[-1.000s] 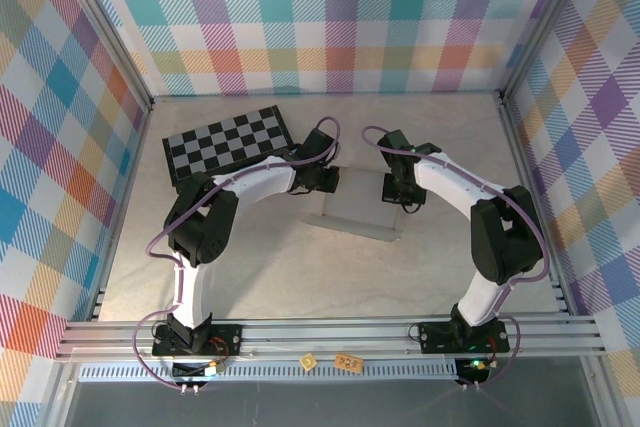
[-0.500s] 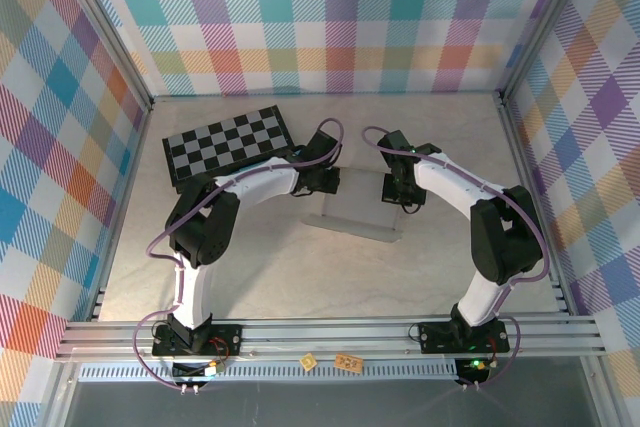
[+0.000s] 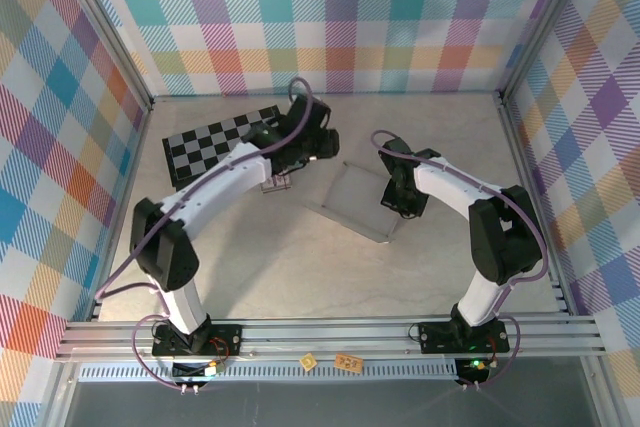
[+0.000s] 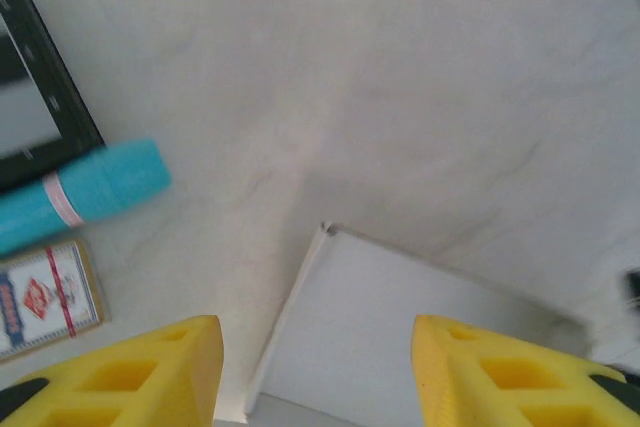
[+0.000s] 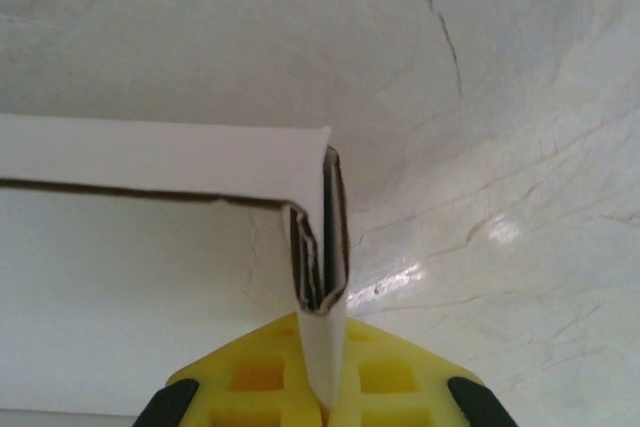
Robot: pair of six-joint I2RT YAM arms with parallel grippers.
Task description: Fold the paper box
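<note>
Right jaws pinch paper box (image 5: 160,162) wall; open table (image 3: 280,267) around.

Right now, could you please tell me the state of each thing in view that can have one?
paper box, shallow tray shape, walls raised, top open.
left gripper, jaws open, empty, above a corner of the paper box.
right gripper, jaws shut on a wall of the paper box.
checkerboard, lying flat.
blue tube, lying on its side.
printed card, lying flat, face up.
</note>
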